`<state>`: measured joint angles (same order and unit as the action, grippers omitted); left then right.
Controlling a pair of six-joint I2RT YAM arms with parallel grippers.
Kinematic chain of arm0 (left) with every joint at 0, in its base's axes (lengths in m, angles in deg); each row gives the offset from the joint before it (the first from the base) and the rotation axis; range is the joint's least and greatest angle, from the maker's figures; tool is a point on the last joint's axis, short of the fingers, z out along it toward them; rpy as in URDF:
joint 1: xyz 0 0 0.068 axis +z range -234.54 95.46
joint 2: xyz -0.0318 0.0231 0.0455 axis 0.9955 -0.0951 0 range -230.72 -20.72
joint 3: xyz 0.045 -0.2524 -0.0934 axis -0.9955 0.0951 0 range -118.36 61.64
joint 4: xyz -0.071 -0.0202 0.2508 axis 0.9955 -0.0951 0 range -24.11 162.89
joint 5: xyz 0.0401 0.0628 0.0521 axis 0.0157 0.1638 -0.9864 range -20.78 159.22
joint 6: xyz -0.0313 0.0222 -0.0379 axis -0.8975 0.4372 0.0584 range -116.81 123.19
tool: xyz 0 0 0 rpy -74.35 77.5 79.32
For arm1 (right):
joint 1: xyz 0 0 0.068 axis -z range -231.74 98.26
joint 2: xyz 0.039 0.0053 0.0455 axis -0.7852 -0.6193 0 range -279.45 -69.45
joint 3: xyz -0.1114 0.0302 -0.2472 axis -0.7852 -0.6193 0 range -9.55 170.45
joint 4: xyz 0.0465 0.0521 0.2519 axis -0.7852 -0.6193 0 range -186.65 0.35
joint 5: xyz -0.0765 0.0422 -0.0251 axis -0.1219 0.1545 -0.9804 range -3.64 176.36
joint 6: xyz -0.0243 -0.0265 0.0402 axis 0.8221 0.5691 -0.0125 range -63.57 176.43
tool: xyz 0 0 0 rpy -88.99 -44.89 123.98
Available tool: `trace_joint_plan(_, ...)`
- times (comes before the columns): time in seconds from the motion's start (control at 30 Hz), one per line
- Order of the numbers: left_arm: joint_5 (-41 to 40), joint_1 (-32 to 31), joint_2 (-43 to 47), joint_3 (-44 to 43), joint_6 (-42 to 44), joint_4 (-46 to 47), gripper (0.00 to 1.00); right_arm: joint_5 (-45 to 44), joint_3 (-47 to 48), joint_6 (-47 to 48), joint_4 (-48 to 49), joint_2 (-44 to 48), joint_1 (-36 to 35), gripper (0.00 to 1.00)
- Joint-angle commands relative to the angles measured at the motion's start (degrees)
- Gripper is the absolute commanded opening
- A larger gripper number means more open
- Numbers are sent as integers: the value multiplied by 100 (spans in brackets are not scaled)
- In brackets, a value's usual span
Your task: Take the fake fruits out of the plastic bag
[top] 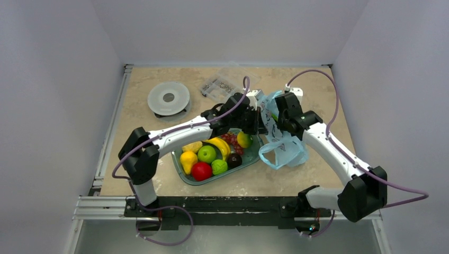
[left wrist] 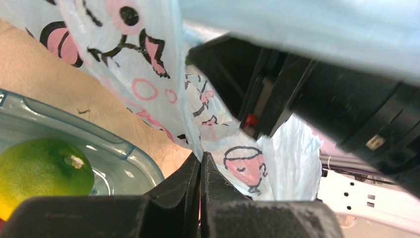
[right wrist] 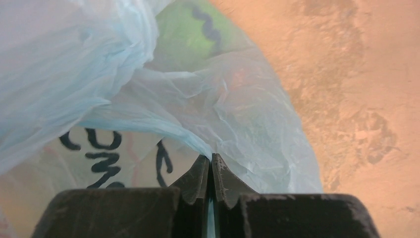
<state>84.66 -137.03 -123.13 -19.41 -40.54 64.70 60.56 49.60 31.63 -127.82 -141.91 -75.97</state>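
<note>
The light-blue plastic bag (top: 286, 150) with dark line drawings hangs between my two grippers, its lower part resting on the table right of the tray. My left gripper (top: 260, 117) is shut on a fold of the bag film (left wrist: 198, 144); its jaws (left wrist: 201, 163) are pressed together. My right gripper (top: 276, 113) is shut on a blue edge of the bag (right wrist: 163, 131), with the jaws (right wrist: 210, 166) closed on it. A green fruit (right wrist: 190, 34) shows through the film inside the bag. A green-and-orange fruit (top: 244, 139) lies in the tray, also in the left wrist view (left wrist: 42, 168).
A teal tray (top: 256, 154) holds a banana, a yellow pear, grapes, a red apple, a light-green apple and other fruits. A clear parts box (top: 218, 85) and a round grey spool (top: 168, 98) sit at the back. The two arms nearly touch above the bag.
</note>
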Motion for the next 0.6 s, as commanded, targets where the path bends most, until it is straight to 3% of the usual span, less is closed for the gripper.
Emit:
trace_joint_plan(0.0, -191, 44, 551, 399, 65, 203, 0, -769, 801, 211, 66, 140, 439, 0)
trace_joint_plan(0.27, -428, 41, 857, 1017, -193, 343, 0, 101, 2580, 1163, -64, -630, 1999, 0)
trace_joint_plan(0.57, -418, -208, 841, 1146, -410, 585, 0, 711, 5227, 1975, -217, -1887, 2246, 0)
